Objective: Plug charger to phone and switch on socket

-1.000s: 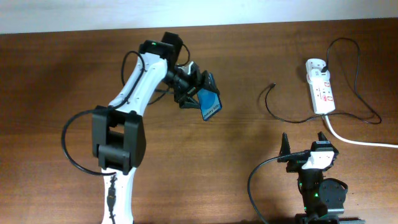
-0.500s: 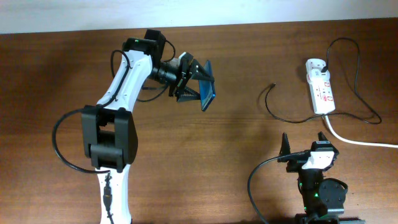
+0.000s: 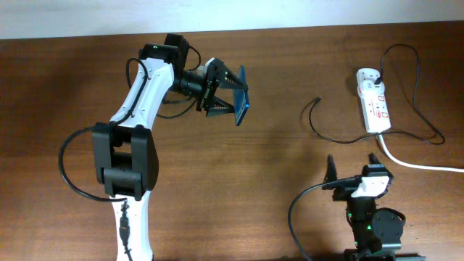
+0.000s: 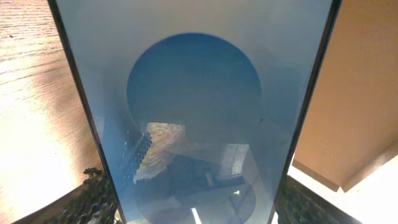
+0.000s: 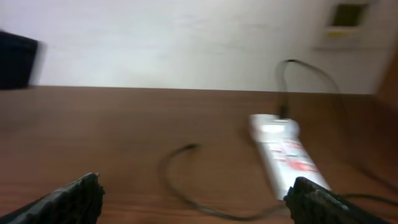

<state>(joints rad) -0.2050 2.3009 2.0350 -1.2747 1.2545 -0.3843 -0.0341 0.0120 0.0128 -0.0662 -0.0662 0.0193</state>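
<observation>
My left gripper [image 3: 226, 95] is shut on the blue-screened phone [image 3: 241, 97] and holds it on edge above the table, left of centre. The phone's screen [image 4: 196, 112] fills the left wrist view. The white socket [image 3: 373, 100] lies at the far right, with the thin black charger [image 3: 341, 138] plugged into its top and looping round to a free tip [image 3: 317, 100] left of it. My right gripper [image 3: 355, 171] is open and empty near the front edge, below the socket. The right wrist view shows the socket [image 5: 285, 153] and the charger loop [image 5: 186, 180], blurred.
A thick white cord [image 3: 413, 163] runs from the socket to the right edge. The white wall [image 5: 186, 37] stands behind the table's far edge. A dark object [image 5: 18, 59] shows at the left of the right wrist view.
My left gripper has lifted the phone, carried it up and back, and turned it from flat-tilted onto its edge. The right gripper has barely shifted.
</observation>
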